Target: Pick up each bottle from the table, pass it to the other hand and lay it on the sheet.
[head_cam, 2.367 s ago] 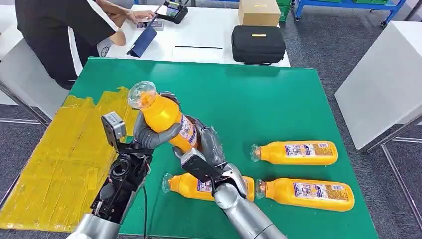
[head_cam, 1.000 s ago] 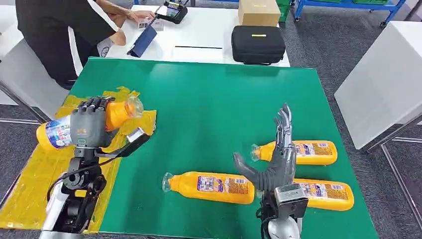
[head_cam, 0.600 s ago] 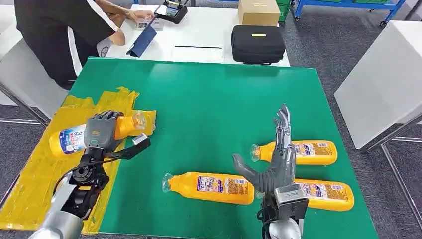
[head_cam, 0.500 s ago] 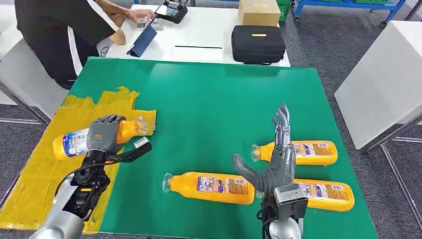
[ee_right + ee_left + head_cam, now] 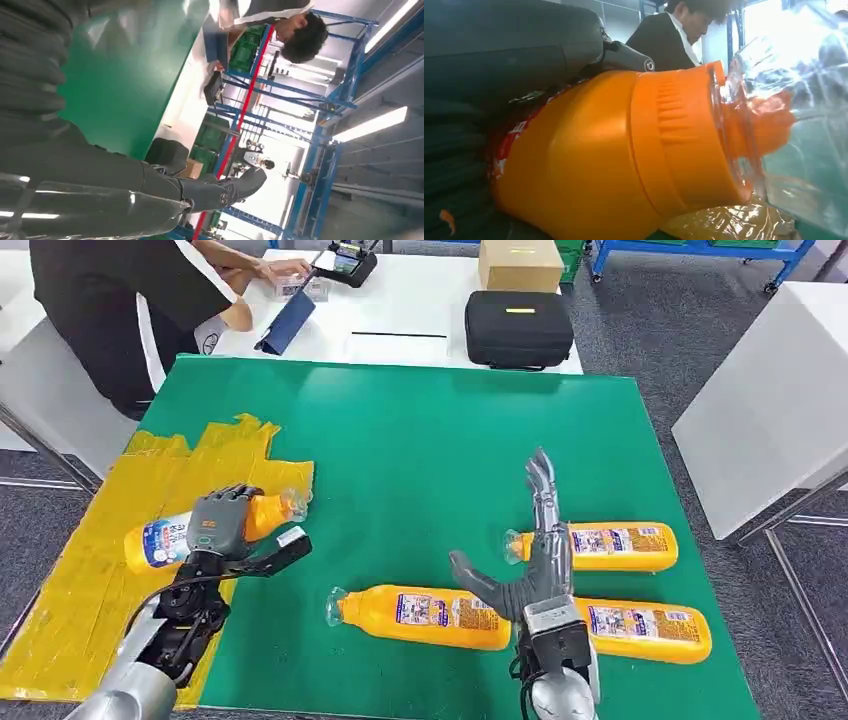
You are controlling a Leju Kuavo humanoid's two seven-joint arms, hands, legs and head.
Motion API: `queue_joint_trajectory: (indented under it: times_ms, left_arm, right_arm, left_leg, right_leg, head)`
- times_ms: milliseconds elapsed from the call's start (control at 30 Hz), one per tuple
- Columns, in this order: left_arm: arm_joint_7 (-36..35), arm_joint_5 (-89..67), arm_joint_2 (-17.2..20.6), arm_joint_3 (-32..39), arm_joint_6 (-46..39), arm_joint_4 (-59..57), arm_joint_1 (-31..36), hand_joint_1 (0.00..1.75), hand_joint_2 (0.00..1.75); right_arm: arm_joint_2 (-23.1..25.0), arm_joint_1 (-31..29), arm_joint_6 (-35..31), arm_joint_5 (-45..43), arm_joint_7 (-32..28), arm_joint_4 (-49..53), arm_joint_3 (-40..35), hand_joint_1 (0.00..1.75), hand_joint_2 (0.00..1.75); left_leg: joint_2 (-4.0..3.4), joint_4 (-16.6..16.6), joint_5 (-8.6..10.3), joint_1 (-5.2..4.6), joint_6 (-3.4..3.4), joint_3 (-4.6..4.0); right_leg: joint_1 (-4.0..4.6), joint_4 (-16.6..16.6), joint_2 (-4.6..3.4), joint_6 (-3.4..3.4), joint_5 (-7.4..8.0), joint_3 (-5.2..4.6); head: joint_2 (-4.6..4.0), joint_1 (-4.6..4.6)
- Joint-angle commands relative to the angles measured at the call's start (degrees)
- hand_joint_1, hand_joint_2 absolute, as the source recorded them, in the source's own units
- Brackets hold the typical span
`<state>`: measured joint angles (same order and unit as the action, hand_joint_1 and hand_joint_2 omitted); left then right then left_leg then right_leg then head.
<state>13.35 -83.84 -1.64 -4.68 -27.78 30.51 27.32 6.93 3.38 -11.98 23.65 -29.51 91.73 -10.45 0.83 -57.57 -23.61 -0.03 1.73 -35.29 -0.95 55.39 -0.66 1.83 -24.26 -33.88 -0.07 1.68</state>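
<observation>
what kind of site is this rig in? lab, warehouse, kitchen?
Most likely a workshop or warehouse-style test area: blue metal racking with green crates under strip lights, a green-topped table with a taped yellow sheet, and a person at a white desk.

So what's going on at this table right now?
The left robot hand grips an orange bottle low over the yellow sheet, about to lay it down. The right robot hand is open, fingers spread above three more bottles lying on the green table. A person is busy at the white table behind.
</observation>
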Motion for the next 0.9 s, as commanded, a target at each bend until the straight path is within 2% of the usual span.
queue_joint_trajectory:
  times_ms: [33,67,100,333,400,433,500,633,900]
  left_arm:
    - [0.04,1.10,-0.62,1.55,-0.88,-4.26,3.24,1.61,1.75]
    - [0.32,1.72,-0.96,1.87,-1.45,-4.08,3.18,0.17,1.75]
    - [0.66,2.13,-1.22,1.96,-1.79,-3.90,3.07,0.00,1.75]
    - [4.72,11.28,-3.28,6.27,-0.83,-2.14,2.81,0.00,1.75]
    - [8.45,18.57,-3.80,9.44,-0.54,0.31,2.22,0.00,1.75]
    - [13.96,26.60,-4.51,12.63,1.73,3.14,1.48,0.00,1.75]
    - [17.24,34.59,-4.91,14.46,7.65,6.80,0.77,0.00,1.75]
    - [16.53,40.15,-5.06,12.39,13.68,10.30,0.28,0.00,1.75]
    - [14.81,44.82,-4.47,11.74,13.31,9.77,0.15,0.00,1.75]
  right_arm:
    - [-1.27,-2.70,1.16,4.53,3.32,-4.57,-1.83,0.00,1.75]
    - [-1.23,-3.05,1.08,7.14,4.86,-5.01,-2.08,0.00,1.75]
    - [-1.09,-3.32,1.53,8.79,5.78,-5.36,-2.06,0.00,1.75]
    - [-3.65,-3.99,2.96,22.15,9.09,-5.99,-4.67,0.00,1.75]
    - [-4.88,-3.15,3.12,25.66,9.21,-4.11,-6.04,0.00,1.75]
    - [-6.85,-2.87,2.51,32.59,12.14,-3.32,-7.75,0.00,1.75]
    - [-8.93,-1.59,4.15,35.40,14.16,-2.17,-8.58,0.00,1.75]
    - [-11.54,-0.17,6.46,37.06,15.75,-0.05,-9.18,0.00,1.75]
    - [-12.96,0.11,8.63,40.40,17.78,0.82,-10.30,0.00,1.75]
  left_leg:
    - [-0.07,0.01,-0.06,0.04,-0.07,0.14]
    - [-0.08,0.00,-0.12,0.04,-0.10,0.28]
    - [-0.05,0.01,-0.07,0.03,-0.08,0.18]
    - [-0.04,0.01,-0.07,0.04,-0.07,0.16]
    - [-0.02,0.01,-0.05,0.02,-0.06,0.12]
    - [-0.04,-0.02,-0.16,0.04,-0.11,0.29]
    - [-0.02,-0.04,-0.17,0.04,-0.10,0.27]
    - [0.03,-0.05,-0.17,0.04,-0.10,0.26]
    - [-0.10,-0.02,-0.16,0.01,-0.11,0.28]
  right_leg:
    - [0.05,-0.04,0.01,-0.06,-0.04,0.14]
    - [0.06,-0.03,0.03,-0.09,-0.10,0.28]
    - [0.04,-0.03,0.04,-0.07,-0.06,0.19]
    - [0.05,-0.06,0.03,-0.06,-0.04,0.18]
    - [0.03,-0.04,0.04,-0.05,-0.04,0.14]
    - [0.06,-0.02,0.08,-0.10,-0.14,0.32]
    - [0.06,-0.01,0.10,-0.10,-0.15,0.31]
    - [0.06,-0.01,0.15,-0.09,-0.17,0.30]
    - [0.04,0.00,0.00,-0.11,-0.12,0.28]
  head:
    - [0.00,0.00]
    - [0.00,0.00]
    - [0.00,0.00]
    - [0.00,0.00]
    - [0.00,0.00]
    - [0.00,0.00]
    - [0.00,-0.02]
    - [0.00,0.00]
    - [0.00,0.00]
